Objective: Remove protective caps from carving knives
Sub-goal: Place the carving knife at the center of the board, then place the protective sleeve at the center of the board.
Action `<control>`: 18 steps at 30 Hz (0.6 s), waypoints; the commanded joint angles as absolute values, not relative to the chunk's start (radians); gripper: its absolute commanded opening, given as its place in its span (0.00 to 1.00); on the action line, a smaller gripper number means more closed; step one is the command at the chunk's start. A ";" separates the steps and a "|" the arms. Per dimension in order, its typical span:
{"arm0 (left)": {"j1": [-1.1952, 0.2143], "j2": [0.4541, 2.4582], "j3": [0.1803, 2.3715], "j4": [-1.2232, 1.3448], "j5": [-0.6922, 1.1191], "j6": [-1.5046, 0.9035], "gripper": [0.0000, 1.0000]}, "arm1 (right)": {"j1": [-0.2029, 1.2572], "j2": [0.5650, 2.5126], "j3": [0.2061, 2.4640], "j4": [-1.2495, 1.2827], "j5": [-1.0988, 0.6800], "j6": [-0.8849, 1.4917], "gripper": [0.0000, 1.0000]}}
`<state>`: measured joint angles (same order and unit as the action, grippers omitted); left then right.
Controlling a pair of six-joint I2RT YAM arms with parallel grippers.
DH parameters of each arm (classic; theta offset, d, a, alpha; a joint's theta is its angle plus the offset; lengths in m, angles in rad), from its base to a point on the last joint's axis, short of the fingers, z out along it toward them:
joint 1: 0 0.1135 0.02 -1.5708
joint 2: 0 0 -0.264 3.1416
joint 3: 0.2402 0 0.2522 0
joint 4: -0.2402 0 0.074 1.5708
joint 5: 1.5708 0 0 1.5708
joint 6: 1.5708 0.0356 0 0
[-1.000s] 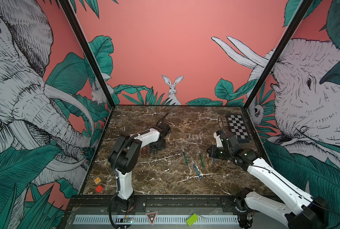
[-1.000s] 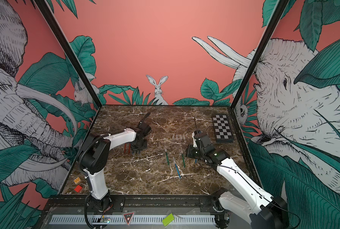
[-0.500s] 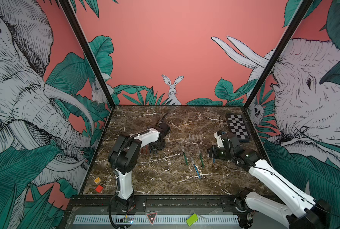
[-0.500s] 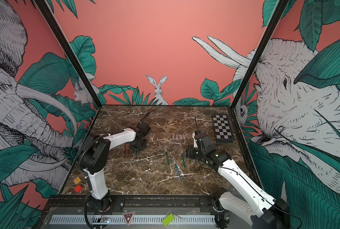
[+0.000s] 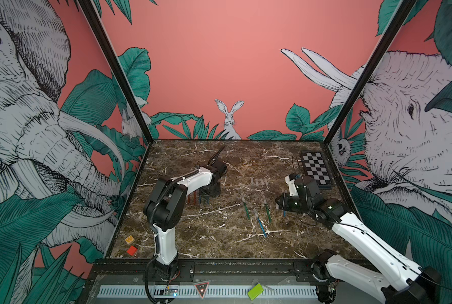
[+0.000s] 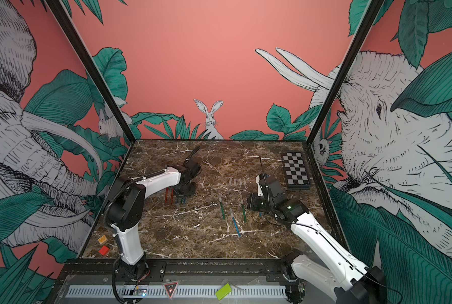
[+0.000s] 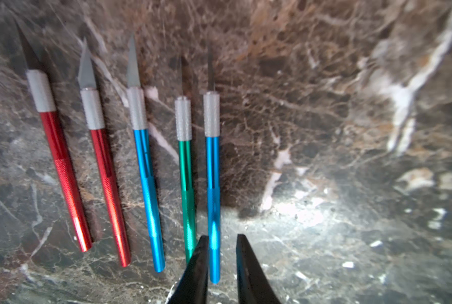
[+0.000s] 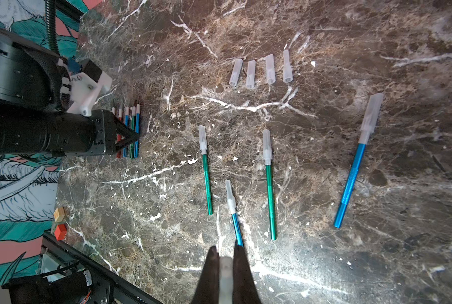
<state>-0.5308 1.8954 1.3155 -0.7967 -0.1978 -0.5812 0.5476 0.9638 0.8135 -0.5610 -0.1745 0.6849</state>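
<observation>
My left claw point(image 7: 221, 237) is slightly parted, straddling the tail of the blue knife point(image 7: 212, 184), which lies flat, last in the row of five bare knives point(image 7: 105, 168) near the left edge of the bench point(image 5: 214, 247). My right claw point(image 8: 224, 247) pinches a cap point(image 8: 226, 273). Looks like the put-down step. Next: the cap goes beside the four loose caps point(image 8: 270, 69) mid-bench. Four capped knives point(image 8: 269, 194) are left.

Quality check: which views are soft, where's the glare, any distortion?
Left wrist view: soft overall, the bare blades of the uncapped knives smeared, and a bright glare patch on the marble table. Right wrist view: capped knives and loose caps are sharp, but the right fingers and the cap between them are out of focus. In both top views: wide-angle splay of the frame posts.
</observation>
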 commanded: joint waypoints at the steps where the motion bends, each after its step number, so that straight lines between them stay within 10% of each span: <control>1: -0.528 1.867 1.354 -0.855 -0.193 -0.574 0.23 | 0.554 0.946 0.848 -0.574 -0.161 0.689 0.00; 18: -0.674 1.647 1.442 -0.965 -0.212 -0.612 0.59 | 0.478 1.146 0.968 -0.694 -0.059 0.473 0.00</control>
